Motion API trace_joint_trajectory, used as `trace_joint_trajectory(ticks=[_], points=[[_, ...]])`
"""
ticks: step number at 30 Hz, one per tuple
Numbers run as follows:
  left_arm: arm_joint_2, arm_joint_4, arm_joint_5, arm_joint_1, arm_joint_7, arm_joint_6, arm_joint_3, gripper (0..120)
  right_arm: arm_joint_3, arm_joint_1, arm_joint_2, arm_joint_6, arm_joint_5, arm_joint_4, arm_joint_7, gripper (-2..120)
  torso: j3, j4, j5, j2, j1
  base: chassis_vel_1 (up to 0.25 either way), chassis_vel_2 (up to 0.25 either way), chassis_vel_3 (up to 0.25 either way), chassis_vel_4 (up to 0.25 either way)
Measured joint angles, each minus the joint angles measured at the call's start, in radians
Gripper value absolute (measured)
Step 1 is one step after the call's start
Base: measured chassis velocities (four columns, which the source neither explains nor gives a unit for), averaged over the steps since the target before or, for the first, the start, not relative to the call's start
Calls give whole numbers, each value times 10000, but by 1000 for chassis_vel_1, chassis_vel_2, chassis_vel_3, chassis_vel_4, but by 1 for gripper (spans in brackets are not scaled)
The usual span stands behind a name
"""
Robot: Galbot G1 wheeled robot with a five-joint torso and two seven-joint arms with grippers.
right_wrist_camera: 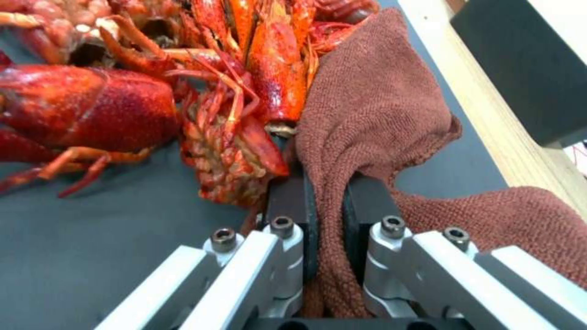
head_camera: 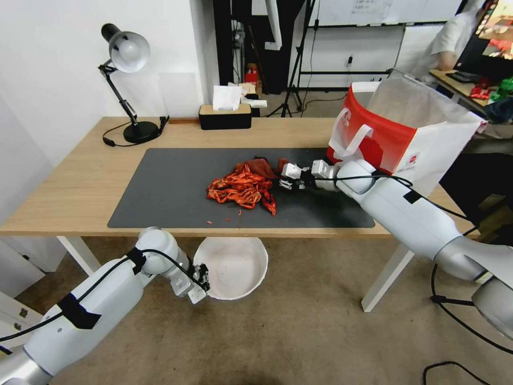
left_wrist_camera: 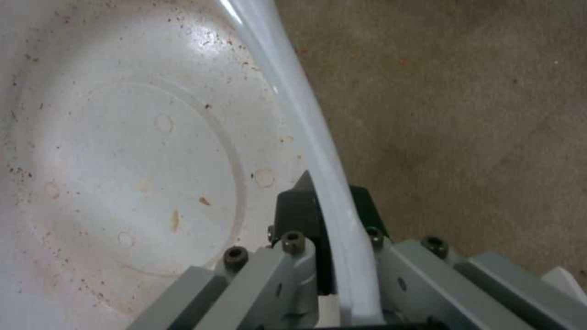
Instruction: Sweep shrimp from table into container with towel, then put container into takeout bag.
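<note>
- On the dark grey mat (head_camera: 171, 187), your right gripper (right_wrist_camera: 327, 201) pinches the rust-brown fuzzy towel (right_wrist_camera: 367, 114) against the red-orange shrimp heap (head_camera: 240, 188).
- Below the table edge, your left gripper (left_wrist_camera: 330, 201) clamps the wide white plastic container's (head_camera: 235, 267) rim; drag low, toward it.

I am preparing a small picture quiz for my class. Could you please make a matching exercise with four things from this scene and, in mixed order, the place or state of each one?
Things:
1. towel
2. container
3. shrimp
4. takeout bag

Places or states:
A. heaped on the dark mat
B. standing open at the right end of the table
C. pinched in the right gripper
D. held by its rim in the left gripper, below the table's near edge

Pairs: 1-C, 2-D, 3-A, 4-B
</note>
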Motion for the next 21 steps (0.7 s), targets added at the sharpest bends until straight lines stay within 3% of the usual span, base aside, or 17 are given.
trace_joint_trajectory(ticks=[14, 21], points=[[-79, 17, -99, 14, 39, 79, -24, 0, -146, -218, -684, -6, 299, 1042, -210, 6, 3, 2, 1, -2, 3, 0, 0, 0, 0], [-127, -224, -380, -71, 174, 187, 193, 0, -82, -549, -1168, -87, 363, 1776, -146, 6, 2, 0, 0, -2, 2, 0, 0, 0, 0]])
